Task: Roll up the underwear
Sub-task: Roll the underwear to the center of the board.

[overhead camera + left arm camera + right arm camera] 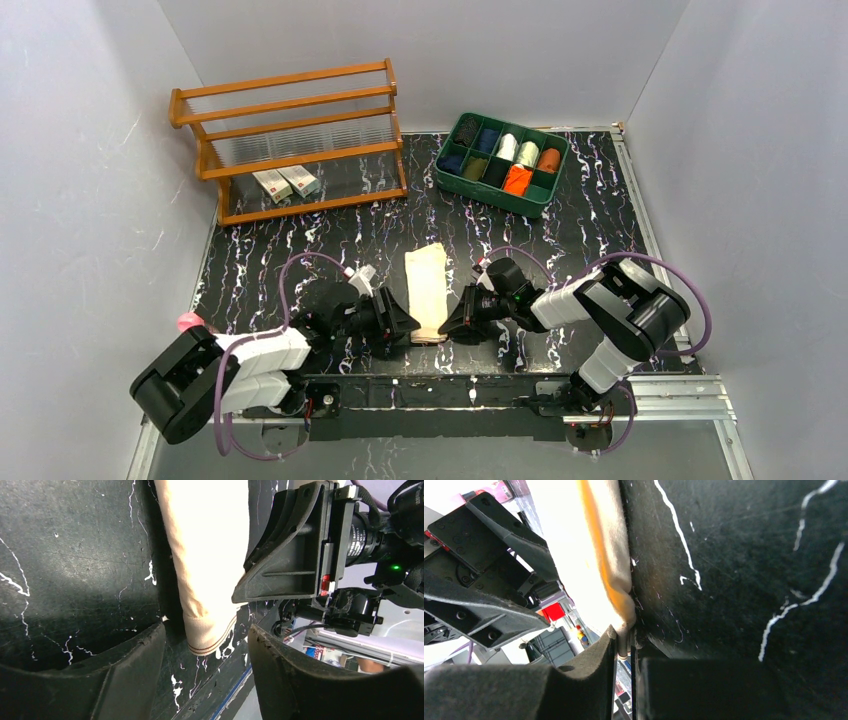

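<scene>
The pale tan cloth underwear [427, 285], folded into a strip, lies at the near edge of the black marbled bench [300, 250]. The right hand [455, 322] pinches its near hem; the left hand [403, 325] straddles it, spread. We judge the roll not yet begun: next, the left must close, then both turn the hem.

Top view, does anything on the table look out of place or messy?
Nothing stands out. The tan underwear lies flat as a folded strip, and the rolls sit inside the green bin.
</scene>
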Tool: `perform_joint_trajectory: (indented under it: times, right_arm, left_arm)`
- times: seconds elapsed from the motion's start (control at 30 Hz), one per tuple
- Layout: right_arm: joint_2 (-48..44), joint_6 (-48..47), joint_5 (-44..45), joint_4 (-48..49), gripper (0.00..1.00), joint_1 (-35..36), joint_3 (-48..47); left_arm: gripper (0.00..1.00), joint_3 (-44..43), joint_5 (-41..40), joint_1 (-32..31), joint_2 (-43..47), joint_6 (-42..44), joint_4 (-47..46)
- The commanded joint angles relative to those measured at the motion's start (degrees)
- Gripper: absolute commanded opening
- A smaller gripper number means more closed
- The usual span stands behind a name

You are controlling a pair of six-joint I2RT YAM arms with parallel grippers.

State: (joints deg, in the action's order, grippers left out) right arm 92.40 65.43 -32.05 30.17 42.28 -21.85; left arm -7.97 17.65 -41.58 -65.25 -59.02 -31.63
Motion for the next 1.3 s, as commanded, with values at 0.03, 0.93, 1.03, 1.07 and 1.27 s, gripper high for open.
perform_joint_trajectory:
  times: [0.03,0.93,1.03,1.07,1.27]
  right_arm:
    - [2.3,-1.9,3.6,-6.1,0.10,0.4,2.1]
    - [2.8,-9.6,-2.5,-11.0,0.26,0.5,-4.5]
    - [2.8,-10.2,-3.4,-11.6,0.29,0.4,-5.7]
    - [2.4,-10.8,-3.5,-12.1,0.30,0.5,-6.1]
    - [-0.8,-23.0,5.0,-31.1,0.62,0.5,-15.7]
  left_arm:
    - [0.56,4.1,-5.5,-0.7,-5.7,-2.4,0.0]
    - [0.16,-0.2,-8.2,-1.2,-13.6,-1.0,-4.3]
    - [0.12,-1.6,-8.0,-1.2,-13.1,0.3,-2.7]
    - [0.10,-2.1,-8.0,-1.2,-12.9,0.7,-1.8]
    - [0.07,-3.0,-11.4,-0.9,-6.4,3.9,8.7]
